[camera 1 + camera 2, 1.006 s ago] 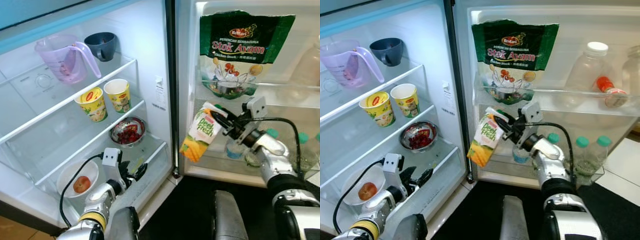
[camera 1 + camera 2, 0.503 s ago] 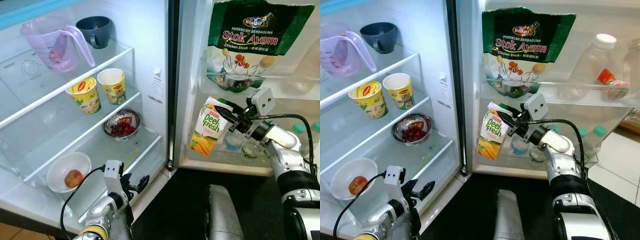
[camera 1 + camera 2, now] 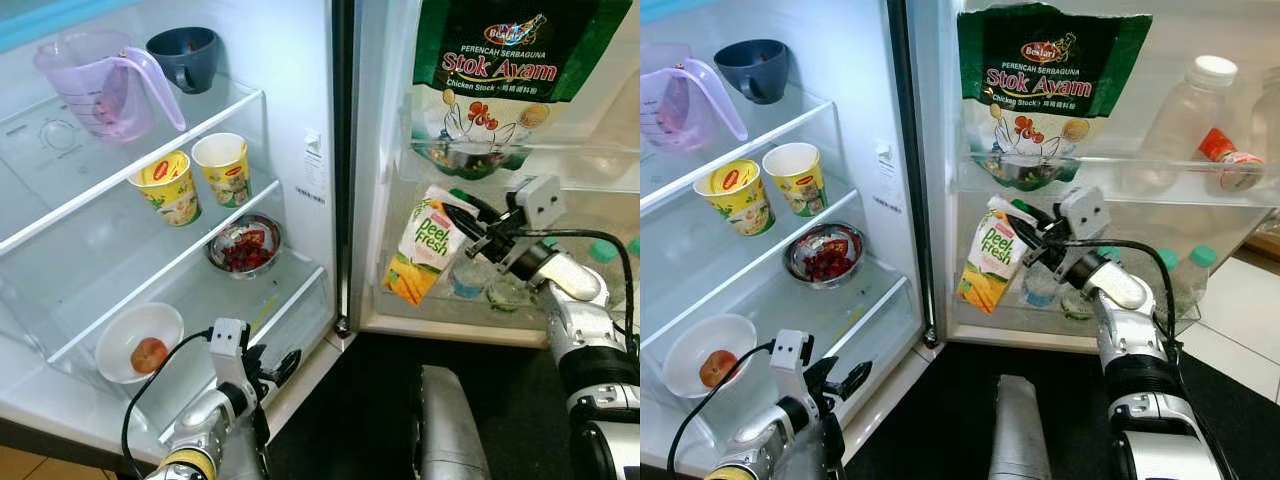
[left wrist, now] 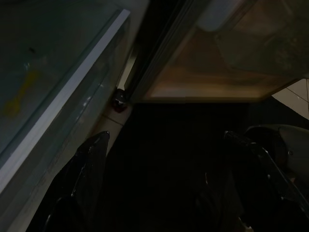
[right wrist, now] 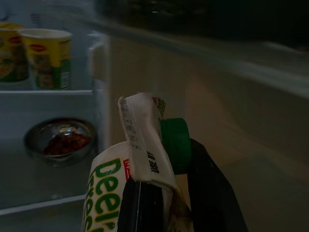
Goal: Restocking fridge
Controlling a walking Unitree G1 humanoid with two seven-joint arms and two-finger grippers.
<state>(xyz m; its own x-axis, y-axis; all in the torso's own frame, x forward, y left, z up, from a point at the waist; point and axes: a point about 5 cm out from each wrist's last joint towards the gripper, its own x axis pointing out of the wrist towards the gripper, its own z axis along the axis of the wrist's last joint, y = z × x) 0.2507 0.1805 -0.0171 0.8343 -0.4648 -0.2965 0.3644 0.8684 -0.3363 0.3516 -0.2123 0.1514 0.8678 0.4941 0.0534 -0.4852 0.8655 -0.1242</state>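
Right claw (image 3: 470, 224) pinched on juice carton (image 3: 421, 255) top by the cap, carton tilted in front of lower door shelf (image 3: 455, 318) for loading. Left claw (image 3: 272, 366) open, idle, holding nothing.

A white juice carton (image 3: 423, 246) with green lettering, an orange-yellow base and a green cap is clamped by the black-fingered right gripper (image 3: 466, 222). Above the gripper, a green and white stock pouch (image 3: 503, 70) with red-yellow lettering is noted. Yellow printed cups (image 3: 196, 182) are recorded well beyond it.
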